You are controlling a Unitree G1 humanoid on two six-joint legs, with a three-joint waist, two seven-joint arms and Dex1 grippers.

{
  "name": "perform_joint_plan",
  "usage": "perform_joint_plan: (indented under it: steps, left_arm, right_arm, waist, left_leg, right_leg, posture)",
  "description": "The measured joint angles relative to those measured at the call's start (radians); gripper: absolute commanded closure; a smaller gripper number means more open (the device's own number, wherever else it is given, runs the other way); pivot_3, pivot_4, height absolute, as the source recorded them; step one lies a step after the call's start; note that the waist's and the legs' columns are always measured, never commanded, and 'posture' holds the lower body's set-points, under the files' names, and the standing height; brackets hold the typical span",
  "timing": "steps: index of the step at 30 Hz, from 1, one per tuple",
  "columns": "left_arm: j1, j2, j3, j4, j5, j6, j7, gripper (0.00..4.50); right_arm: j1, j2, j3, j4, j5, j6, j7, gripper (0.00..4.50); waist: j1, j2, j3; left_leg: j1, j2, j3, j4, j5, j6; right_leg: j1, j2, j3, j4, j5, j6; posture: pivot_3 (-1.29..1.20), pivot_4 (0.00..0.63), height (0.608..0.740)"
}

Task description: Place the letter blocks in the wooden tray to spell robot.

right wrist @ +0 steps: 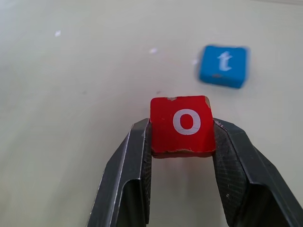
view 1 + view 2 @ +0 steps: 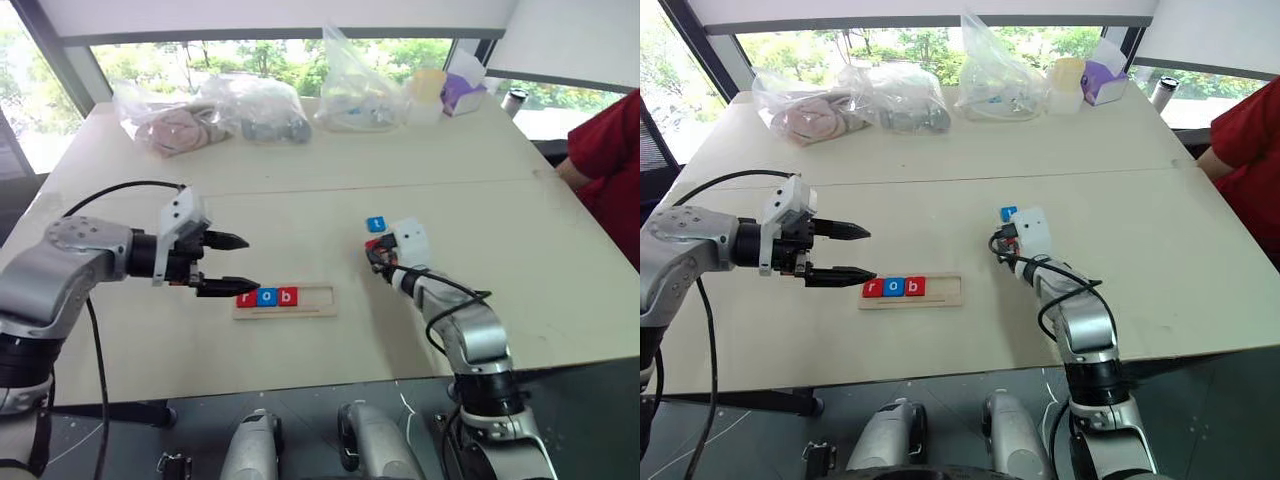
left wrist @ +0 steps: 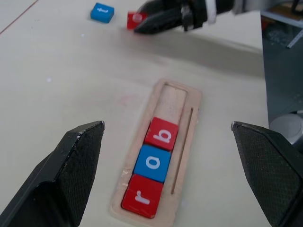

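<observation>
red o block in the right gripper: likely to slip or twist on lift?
Probably stable: the red o block sits squarely between the right gripper fingers, flat sides clamped. It looks rigid and likely light. Chipped edges suggest painted wood, so possibly a bit slick.

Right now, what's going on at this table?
A robot is spelling a word with letter blocks. The wooden tray already holds the red r, the blue o and the red b. The right gripper is shut on the red o block, apart from the tray, with the blue t block lying beyond it. The left gripper hovers open by the tray's r end.
</observation>
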Motion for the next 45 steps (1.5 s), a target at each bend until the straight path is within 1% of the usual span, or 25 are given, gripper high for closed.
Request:
perform_joint_plan:
  steps: [3, 6, 8, 10, 12, 14, 16, 18, 19, 20, 21, 22, 23, 27, 28, 30, 32, 35, 36, 39, 40, 42, 45]
  left_arm:
    - [-0.008, -0.020, -0.030, -0.022, 0.016, -0.015, 0.004, 0.00]
    - [-0.020, -0.052, -0.049, -0.026, 0.018, -0.016, 0.005, 0.00]
    - [-0.031, -0.056, -0.063, -0.023, 0.020, -0.018, 0.001, 0.00]
    - [-0.036, -0.056, -0.068, -0.013, 0.027, -0.020, -0.001, 0.00]
    - [-0.047, -0.059, -0.078, 0.012, 0.041, -0.034, -0.010, 0.00]
    - [-0.060, -0.061, -0.085, 0.036, 0.055, -0.040, -0.021, 0.00]
    - [-0.076, -0.062, -0.095, 0.055, 0.065, -0.050, -0.026, 0.00]
    - [-0.081, -0.065, -0.105, 0.072, 0.080, -0.067, -0.037, 0.00]
    - [-0.080, -0.068, -0.107, 0.081, 0.085, -0.071, -0.041, 0.00]
    - [-0.079, -0.071, -0.109, 0.088, 0.089, -0.075, -0.042, 0.00]
    - [-0.079, -0.072, -0.109, 0.090, 0.091, -0.077, -0.043, 0.00]
    - [-0.079, -0.072, -0.109, 0.092, 0.096, -0.078, -0.043, 0.00]
    - [-0.079, -0.072, -0.109, 0.094, 0.098, -0.078, -0.043, 0.00]
    - [-0.070, -0.068, -0.109, 0.095, 0.101, -0.083, -0.052, 0.00]
    - [-0.067, -0.062, -0.109, 0.098, 0.103, -0.087, -0.062, 0.00]
    - [-0.066, -0.047, -0.109, 0.109, 0.108, -0.092, -0.075, 0.00]
    - [-0.067, -0.030, -0.109, 0.119, 0.116, -0.109, -0.103, 0.00]
    - [-0.080, -0.011, -0.109, 0.125, 0.120, -0.125, -0.153, 0.00]
    - [-0.086, -0.008, -0.109, 0.124, 0.118, -0.127, -0.174, 0.00]
    - [-0.091, 0.000, -0.109, 0.119, 0.112, -0.128, -0.219, 0.00]
    - [-0.096, 0.001, -0.112, 0.114, 0.115, -0.130, -0.225, 0.00]
    - [-0.122, -0.006, -0.129, 0.080, 0.120, -0.131, -0.236, 0.00]
    - [-0.142, -0.018, -0.149, 0.010, 0.114, -0.124, -0.240, 0.00]
  right_arm:
    - [0.049, 0.122, -0.101, -0.191, 0.022, 0.218, -0.072, 3.33]
    - [0.058, 0.197, -0.127, -0.297, 0.034, 0.376, -0.110, 3.33]
    - [0.058, 0.209, -0.127, -0.340, 0.035, 0.442, -0.127, 3.33]
    - [0.063, 0.210, -0.124, -0.353, 0.033, 0.463, -0.138, 3.33]
    - [0.108, 0.208, -0.104, -0.350, 0.028, 0.457, -0.155, 3.33]
    - [0.152, 0.209, -0.090, -0.329, 0.025, 0.425, -0.166, 3.33]
    - [0.153, 0.210, -0.088, -0.308, 0.022, 0.390, -0.173, 3.33]
    - [0.152, 0.210, -0.086, -0.283, 0.019, 0.353, -0.180, 2.25]
    - [0.152, 0.210, -0.079, -0.278, 0.020, 0.344, -0.180, 1.87]
    - [0.150, 0.209, -0.075, -0.275, 0.020, 0.339, -0.180, 1.30]
    - [0.149, 0.208, -0.072, -0.274, 0.021, 0.338, -0.180, 0.96]
    - [0.149, 0.200, -0.063, -0.274, 0.020, 0.337, -0.180, 0.40]
    - [0.149, 0.195, -0.054, -0.274, 0.020, 0.336, -0.178, 0.01]
    - [0.146, 0.126, -0.040, -0.296, 0.039, 0.362, -0.136, 0.01]
    - [0.146, 0.069, -0.033, -0.322, 0.045, 0.368, -0.114, 0.01]
    - [0.136, 0.001, -0.040, -0.368, 0.055, 0.379, -0.077, 0.01]
    - [0.102, -0.104, -0.061, -0.401, 0.105, 0.387, 0.010, 0.01]
    - [0.052, -0.247, -0.144, -0.401, 0.232, 0.332, 0.223, 0.01]
    - [0.055, -0.331, -0.166, -0.372, 0.289, 0.260, 0.348, 0.01]
    - [0.094, -0.514, -0.213, -0.247, 0.391, 0.066, 0.660, 0.01]
    - [0.102, -0.563, -0.199, -0.182, 0.391, -0.004, 0.738, 0.01]
    - [0.070, -0.619, -0.126, -0.004, 0.342, -0.148, 0.834, 0.01]
    - [-0.002, -0.630, -0.023, 0.232, 0.262, -0.340, 0.925, 0.01]
  waist:
    - [0.009, 0.000, 0.000]
    - [0.011, 0.000, 0.000]
    - [0.011, 0.000, 0.000]
    - [0.011, 0.000, 0.000]
    - [0.011, 0.000, 0.000]
    - [0.011, 0.000, 0.000]
    - [0.010, 0.000, 0.000]
    - [0.009, 0.000, 0.000]
    - [0.009, 0.000, 0.000]
    - [0.009, 0.000, 0.000]
    - [0.009, 0.000, 0.000]
    - [0.010, 0.000, 0.000]
    - [0.011, 0.000, 0.000]
    - [0.012, 0.000, 0.000]
    - [0.012, 0.000, 0.000]
    - [0.011, 0.000, 0.000]
    - [0.010, 0.000, 0.000]
    - [0.012, 0.000, 0.000]
    - [0.014, 0.000, 0.001]
    - [0.019, 0.000, 0.001]
    - [0.017, -0.001, 0.001]
    - [0.014, -0.003, 0.002]
    - [0.008, -0.002, 0.002]
  left_leg:
    - [0.001, 0.000, 0.001, 0.000, 0.000, 0.000]
    - [0.001, 0.000, 0.000, 0.001, 0.000, 0.000]
    - [0.001, 0.000, 0.000, 0.001, 0.000, 0.000]
    - [0.001, 0.000, 0.000, 0.001, 0.000, 0.000]
    - [0.000, 0.000, 0.000, 0.000, 0.000, 0.000]
    - [0.000, 0.000, 0.000, 0.000, 0.000, 0.000]
    - [0.000, 0.000, 0.000, 0.000, 0.000, 0.000]
    - [0.001, 0.000, 0.000, 0.000, 0.000, 0.000]
    - [0.001, 0.000, 0.000, 0.001, 0.000, 0.000]
    - [0.001, 0.000, 0.000, 0.001, 0.000, 0.000]
    - [0.001, 0.000, 0.000, 0.001, 0.000, 0.000]
    - [0.001, 0.000, 0.000, 0.001, 0.000, 0.000]
    - [0.001, 0.000, 0.000, 0.001, 0.000, 0.000]
    - [0.000, 0.000, 0.000, 0.001, 0.000, 0.000]
    - [0.000, 0.000, 0.000, 0.001, 0.000, 0.000]
    - [0.000, 0.000, 0.000, 0.001, 0.000, 0.000]
    - [0.000, 0.000, 0.000, 0.000, 0.000, 0.000]
    - [0.000, 0.000, -0.001, 0.000, 0.000, 0.000]
    - [0.000, 0.000, -0.001, 0.000, 0.000, 0.000]
    - [0.000, 0.000, -0.001, 0.000, 0.000, 0.000]
    - [0.000, -0.001, -0.001, 0.000, 0.000, 0.000]
    - [0.000, -0.001, 0.000, 0.002, 0.000, 0.000]
    - [0.001, -0.001, 0.002, 0.002, 0.000, 0.000]
  right_leg:
    - [0.000, 0.000, 0.000, 0.000, 0.000, 0.000]
    - [0.000, 0.001, 0.000, 0.001, 0.000, -0.001]
    - [0.000, 0.000, -0.001, 0.000, 0.000, -0.001]
    - [0.000, 0.000, -0.001, 0.000, 0.000, -0.001]
    - [0.000, 0.000, -0.001, -0.001, 0.000, -0.001]
    - [0.000, 0.000, -0.001, -0.001, 0.000, -0.001]
    - [0.001, 0.000, -0.001, -0.002, 0.000, -0.001]
    - [0.001, 0.000, 0.000, -0.002, 0.000, 0.000]
    - [0.001, 0.000, 0.000, -0.002, 0.000, 0.000]
    - [0.001, 0.000, -0.001, -0.002, 0.000, 0.000]
    - [0.001, 0.000, -0.001, -0.002, 0.000, 0.000]
    - [0.001, 0.000, 0.000, -0.002, 0.000, 0.000]
    - [0.001, 0.000, -0.001, -0.002, 0.000, 0.000]
    - [0.001, -0.001, 0.000, -0.002, 0.000, -0.001]
    - [0.001, -0.001, 0.000, -0.002, 0.000, -0.001]
    - [0.001, -0.001, -0.001, -0.002, 0.000, 0.000]
    - [0.000, 0.000, 0.000, -0.002, 0.000, 0.000]
    - [0.001, 0.001, -0.001, -0.002, -0.001, 0.001]
    - [0.001, 0.001, -0.001, -0.003, -0.001, 0.001]
    - [0.002, 0.000, -0.002, -0.004, -0.002, 0.002]
    - [0.003, 0.000, -0.002, -0.005, -0.002, 0.002]
    - [0.003, 0.000, 0.000, -0.005, -0.002, 0.002]
    - [0.002, 0.001, 0.002, -0.003, -0.001, 0.002]
  posture:
    - [0.00, 0.150, 0.740]
    - [0.00, 0.150, 0.740]
    - [0.00, 0.150, 0.740]
    - [0.00, 0.150, 0.740]
    - [0.00, 0.150, 0.740]
    - [0.00, 0.150, 0.740]
    - [0.00, 0.150, 0.740]
    - [0.00, 0.150, 0.740]
    - [0.00, 0.150, 0.740]
    - [0.00, 0.150, 0.740]
    - [0.00, 0.150, 0.740]
    - [0.00, 0.150, 0.740]
    - [0.00, 0.150, 0.740]
    - [0.00, 0.150, 0.740]
    - [0.00, 0.150, 0.740]
    - [0.00, 0.150, 0.740]
    - [0.00, 0.150, 0.740]
    - [0.00, 0.150, 0.740]
    - [0.00, 0.150, 0.740]
    - [0.00, 0.150, 0.740]
    - [0.00, 0.150, 0.740]
    - [0.00, 0.150, 0.740]
    - [0.00, 0.150, 0.740]
